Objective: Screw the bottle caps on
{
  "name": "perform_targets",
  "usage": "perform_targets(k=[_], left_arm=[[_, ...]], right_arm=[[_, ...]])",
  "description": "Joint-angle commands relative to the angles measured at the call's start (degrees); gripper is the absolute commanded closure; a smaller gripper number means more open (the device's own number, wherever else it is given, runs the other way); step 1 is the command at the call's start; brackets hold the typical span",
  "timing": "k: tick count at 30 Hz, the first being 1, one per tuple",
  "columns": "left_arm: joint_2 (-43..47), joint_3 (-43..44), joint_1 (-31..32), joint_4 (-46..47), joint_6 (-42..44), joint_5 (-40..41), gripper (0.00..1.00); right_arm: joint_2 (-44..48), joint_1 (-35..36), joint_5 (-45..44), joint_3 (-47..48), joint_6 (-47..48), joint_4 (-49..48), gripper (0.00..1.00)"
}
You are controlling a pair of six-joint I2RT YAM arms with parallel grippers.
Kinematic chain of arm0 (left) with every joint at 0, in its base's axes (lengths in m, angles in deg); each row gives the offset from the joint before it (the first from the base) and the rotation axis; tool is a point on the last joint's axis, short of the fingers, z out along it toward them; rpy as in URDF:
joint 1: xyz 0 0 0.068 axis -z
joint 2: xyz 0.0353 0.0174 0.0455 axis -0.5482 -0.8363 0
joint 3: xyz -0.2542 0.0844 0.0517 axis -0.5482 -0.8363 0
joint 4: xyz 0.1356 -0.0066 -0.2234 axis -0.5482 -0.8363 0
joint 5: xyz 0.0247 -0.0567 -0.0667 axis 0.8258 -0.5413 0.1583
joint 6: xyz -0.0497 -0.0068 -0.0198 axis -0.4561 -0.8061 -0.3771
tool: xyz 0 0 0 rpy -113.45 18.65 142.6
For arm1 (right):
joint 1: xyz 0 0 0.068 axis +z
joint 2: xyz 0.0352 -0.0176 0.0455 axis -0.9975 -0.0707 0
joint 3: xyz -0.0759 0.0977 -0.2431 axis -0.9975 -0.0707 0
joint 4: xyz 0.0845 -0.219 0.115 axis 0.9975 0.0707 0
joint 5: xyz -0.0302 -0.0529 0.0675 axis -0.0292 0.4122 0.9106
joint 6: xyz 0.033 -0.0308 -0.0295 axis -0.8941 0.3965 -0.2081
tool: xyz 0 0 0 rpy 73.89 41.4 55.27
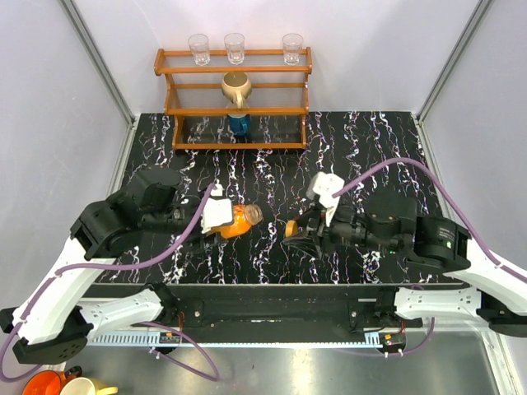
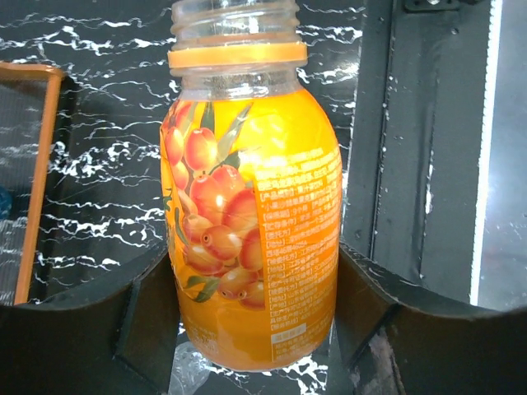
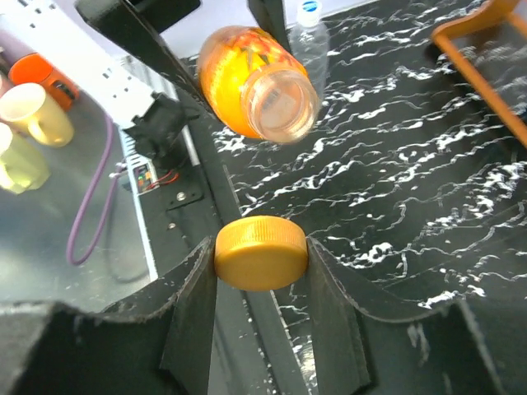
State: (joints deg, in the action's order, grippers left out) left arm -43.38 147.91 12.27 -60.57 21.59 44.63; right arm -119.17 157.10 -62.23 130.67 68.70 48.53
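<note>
My left gripper [image 1: 224, 220] [image 2: 255, 329] is shut on the small orange bottle [image 1: 237, 220] [image 2: 255, 222], holding it tilted above the table. Its open threaded mouth [image 3: 284, 103] faces the right arm. The fingers [image 2: 140, 321] press the bottle's lower body from both sides. My right gripper [image 1: 298, 233] [image 3: 261, 267] is shut on the orange cap [image 1: 291, 228] [image 3: 261, 253], pinched by its ribbed edge. The cap hangs a short way from the bottle mouth, apart from it. Behind the orange bottle lies a clear bottle [image 3: 313, 41] with a white and blue cap [image 3: 309, 10] at its end.
A wooden rack [image 1: 235, 99] stands at the back with three clear glasses on top, a golden jug [image 1: 235, 86] and a dark blue container [image 1: 239, 123]. Mugs [image 3: 25, 111] lie on the metal shelf below the table's near edge.
</note>
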Motion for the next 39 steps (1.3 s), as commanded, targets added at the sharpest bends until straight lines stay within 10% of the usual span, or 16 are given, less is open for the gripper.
perform_targets(k=[1,39], left_arm=[[0.2,0.2,1.1,-2.2,2.9,-4.9,0.52],[-2.3,3.3,4.3,-3.1,6.9,-14.9,0.55]], right_arm=[[-4.0,0.4,8.6,8.3,-1.9,4.2,0.55],[-18.8,0.3,17.2,22.5,1.7,14.9,0.59]])
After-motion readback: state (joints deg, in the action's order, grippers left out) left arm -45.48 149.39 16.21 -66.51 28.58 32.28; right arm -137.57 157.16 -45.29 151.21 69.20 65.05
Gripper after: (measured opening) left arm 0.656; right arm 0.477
